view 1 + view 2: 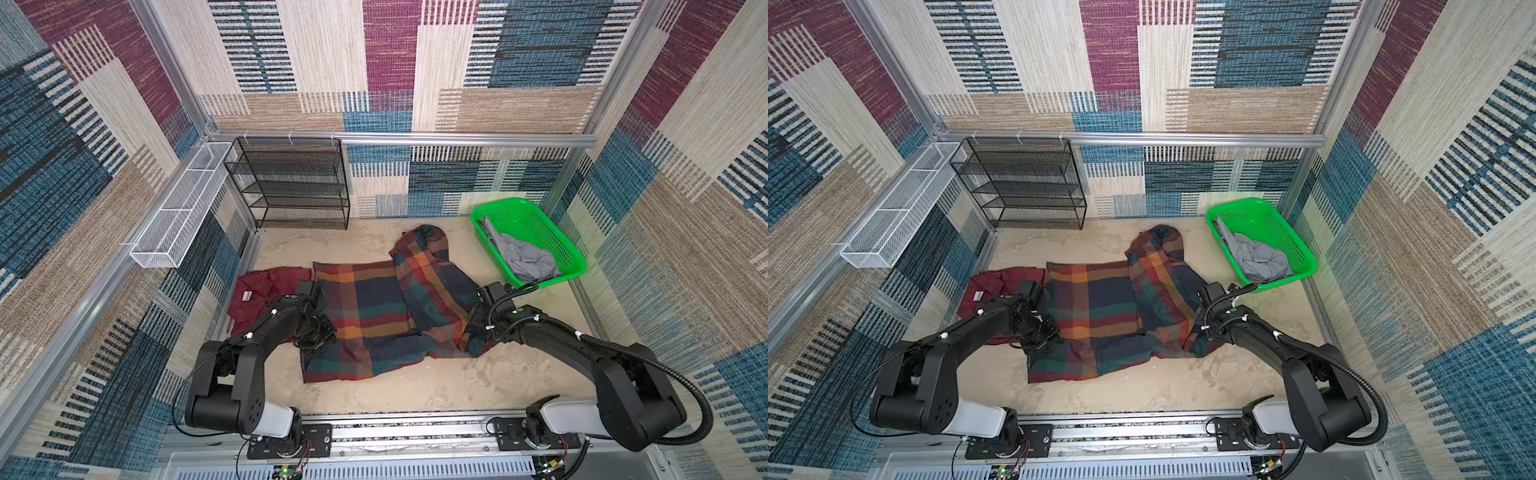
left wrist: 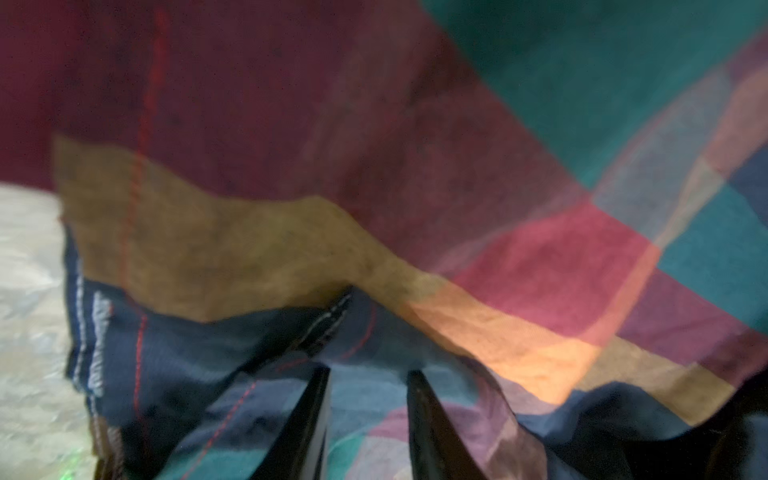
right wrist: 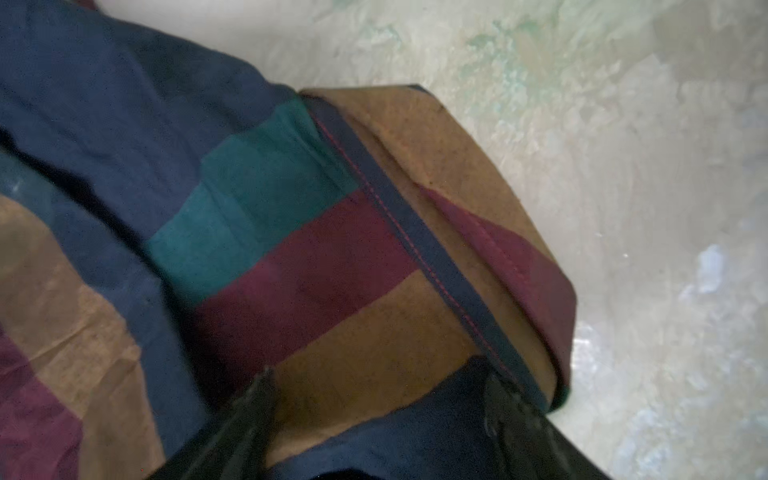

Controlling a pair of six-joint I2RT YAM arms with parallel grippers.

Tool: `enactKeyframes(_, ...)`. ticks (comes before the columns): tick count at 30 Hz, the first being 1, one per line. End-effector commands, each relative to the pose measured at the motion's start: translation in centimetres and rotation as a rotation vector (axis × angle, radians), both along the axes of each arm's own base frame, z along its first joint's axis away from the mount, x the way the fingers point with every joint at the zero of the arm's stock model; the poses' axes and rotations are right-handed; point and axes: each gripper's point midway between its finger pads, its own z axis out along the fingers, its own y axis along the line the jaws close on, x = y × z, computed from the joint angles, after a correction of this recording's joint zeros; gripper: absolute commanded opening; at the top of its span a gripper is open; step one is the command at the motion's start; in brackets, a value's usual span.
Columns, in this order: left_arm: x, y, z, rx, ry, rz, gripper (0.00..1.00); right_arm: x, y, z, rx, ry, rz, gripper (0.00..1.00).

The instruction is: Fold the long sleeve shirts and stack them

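Note:
In both top views the plaid shirt (image 1: 374, 307) (image 1: 1108, 307) lies spread on the sandy floor, its right part bunched in folds. A maroon shirt (image 1: 257, 291) with a white label lies at its left, partly under it. A grey shirt (image 1: 523, 257) sits crumpled in the green basket (image 1: 498, 205). My left gripper (image 1: 318, 334) (image 2: 368, 415) is at the plaid shirt's left edge, part open at a fold of it. My right gripper (image 1: 478, 322) (image 3: 382, 415) is at the shirt's right edge, jaws wide open, straddling the cloth near a seamed end.
A black mesh rack (image 1: 291, 183) stands against the back wall at the left. A white wire basket (image 1: 178, 212) hangs on the left rail. Bare sandy floor (image 1: 415, 386) lies between the shirt and the front rail.

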Motion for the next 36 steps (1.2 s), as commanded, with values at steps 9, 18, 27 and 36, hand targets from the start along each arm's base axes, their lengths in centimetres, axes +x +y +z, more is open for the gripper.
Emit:
enactKeyframes(9,0.9,0.9,-2.0,0.067,0.038,-0.084,0.34,-2.0,-4.9,0.8,-0.109,0.049,-0.112,0.83)
enactKeyframes(18,2.2,1.4,0.3,0.054,-0.003,-0.115,0.35,-2.3,-4.5,2.9,-0.08,-0.022,-0.027,0.81)
enactKeyframes(27,3.2,3.7,3.4,0.116,-0.076,-0.122,0.36,-0.4,-0.5,5.5,0.083,-0.151,0.142,0.67)
enactKeyframes(36,4.4,0.5,3.4,-0.03,-0.103,-0.098,0.36,-1.2,0.3,-0.3,0.142,-0.024,0.109,0.64)
